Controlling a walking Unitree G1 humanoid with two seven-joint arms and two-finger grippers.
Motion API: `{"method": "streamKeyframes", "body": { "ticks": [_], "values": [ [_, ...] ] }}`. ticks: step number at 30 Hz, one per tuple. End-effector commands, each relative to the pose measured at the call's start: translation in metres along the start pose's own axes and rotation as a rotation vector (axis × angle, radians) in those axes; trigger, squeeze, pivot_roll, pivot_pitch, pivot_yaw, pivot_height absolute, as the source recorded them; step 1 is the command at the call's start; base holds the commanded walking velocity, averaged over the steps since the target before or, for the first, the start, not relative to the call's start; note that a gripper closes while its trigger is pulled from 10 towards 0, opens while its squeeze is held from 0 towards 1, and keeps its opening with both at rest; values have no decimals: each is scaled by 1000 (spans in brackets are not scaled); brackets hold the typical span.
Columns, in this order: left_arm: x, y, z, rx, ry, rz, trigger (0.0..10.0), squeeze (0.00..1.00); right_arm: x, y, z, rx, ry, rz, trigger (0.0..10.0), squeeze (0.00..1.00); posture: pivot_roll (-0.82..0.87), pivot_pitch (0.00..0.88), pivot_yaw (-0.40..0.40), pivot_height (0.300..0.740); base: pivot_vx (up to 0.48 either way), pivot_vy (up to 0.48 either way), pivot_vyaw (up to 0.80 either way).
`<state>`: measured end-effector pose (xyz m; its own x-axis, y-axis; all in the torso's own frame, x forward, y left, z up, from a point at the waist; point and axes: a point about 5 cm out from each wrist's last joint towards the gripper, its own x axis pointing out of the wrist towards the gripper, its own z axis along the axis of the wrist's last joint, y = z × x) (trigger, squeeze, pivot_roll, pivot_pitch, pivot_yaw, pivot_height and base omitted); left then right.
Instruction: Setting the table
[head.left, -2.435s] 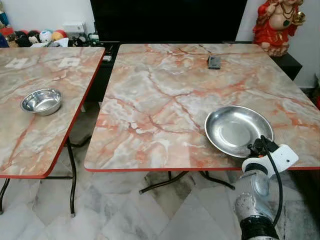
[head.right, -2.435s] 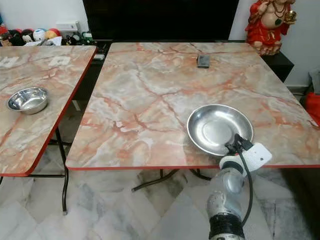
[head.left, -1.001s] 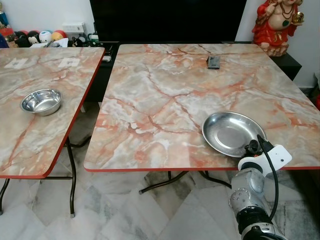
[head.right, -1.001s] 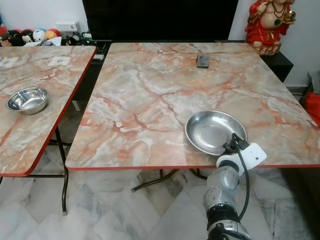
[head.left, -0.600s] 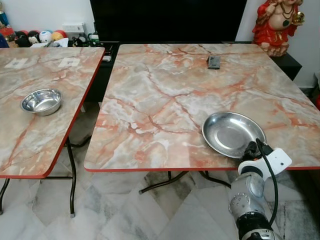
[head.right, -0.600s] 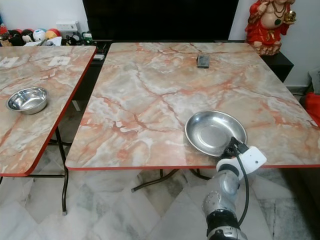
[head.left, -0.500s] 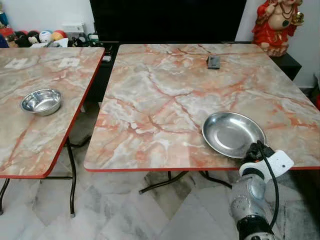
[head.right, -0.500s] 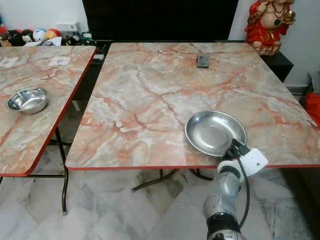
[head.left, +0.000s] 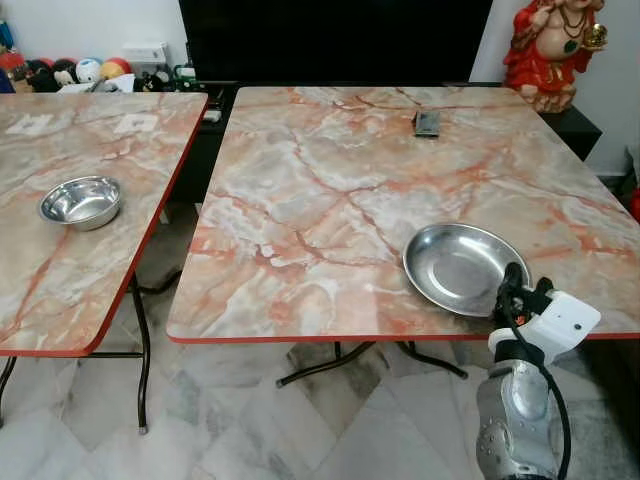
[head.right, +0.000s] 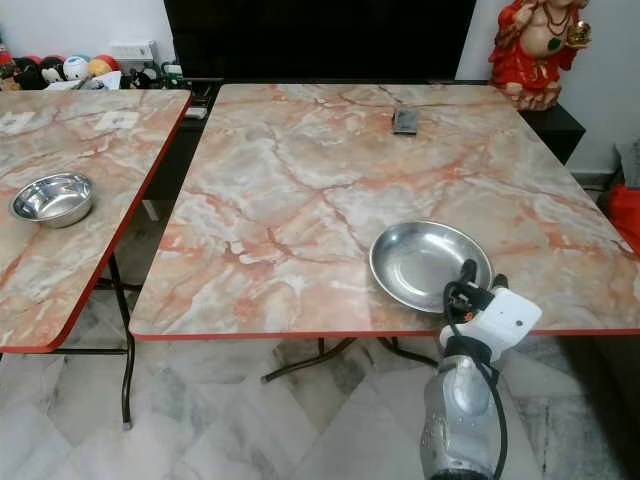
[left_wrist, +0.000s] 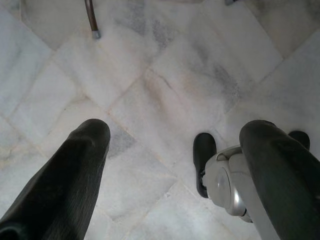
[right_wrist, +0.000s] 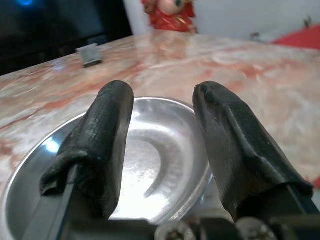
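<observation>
A shallow steel plate (head.left: 465, 268) lies flat on the marble table (head.left: 330, 190), close to its front right edge. My right gripper (head.left: 512, 282) hovers just at the plate's near rim. In the right wrist view its two black fingers (right_wrist: 100, 135) stand open, apart from the plate (right_wrist: 150, 165), which shows between and beyond them. A small steel bowl (head.left: 80, 202) rests on the second marble table (head.left: 60, 270) to the left. My left gripper (left_wrist: 177, 130) hangs open over the floor.
A small grey box-like object lies near the main table's far edge. A red statue (head.left: 548, 45) stands on a dark cabinet at the back right. A gap with folding table legs (head.left: 143, 350) separates the two tables. My foot (left_wrist: 205, 155) stands on the marble floor.
The plate came down from a raised hold and settled flat, slightly left. My right gripper then let go and drew back to the right of its near rim.
</observation>
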<state>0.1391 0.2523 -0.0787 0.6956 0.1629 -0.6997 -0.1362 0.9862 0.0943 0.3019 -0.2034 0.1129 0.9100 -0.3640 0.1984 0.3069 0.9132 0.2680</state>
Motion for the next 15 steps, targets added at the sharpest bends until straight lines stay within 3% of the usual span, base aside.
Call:
{"method": "streamKeyframes", "body": {
  "ticks": [1, 6, 15],
  "values": [
    [-2, 4, -7, -3, 39, 13, 10000, 0, -1, -1, 6, -100, -30, 84, 10000, 0, 19, 104, -22, 740, 0, 0, 0],
    [0, 5, -2, -13, 23, 18, 10000, 0, -2, 0, 11, -157, -28, 155, 10000, 0, 12, 93, -25, 740, 0, 0, 0],
    [1, 3, 2, -93, -4, 34, 10000, 0, -7, 12, 7, -148, 21, 269, 10000, 0, 1, 56, -29, 740, 0, 0, 0]
  ]
}}
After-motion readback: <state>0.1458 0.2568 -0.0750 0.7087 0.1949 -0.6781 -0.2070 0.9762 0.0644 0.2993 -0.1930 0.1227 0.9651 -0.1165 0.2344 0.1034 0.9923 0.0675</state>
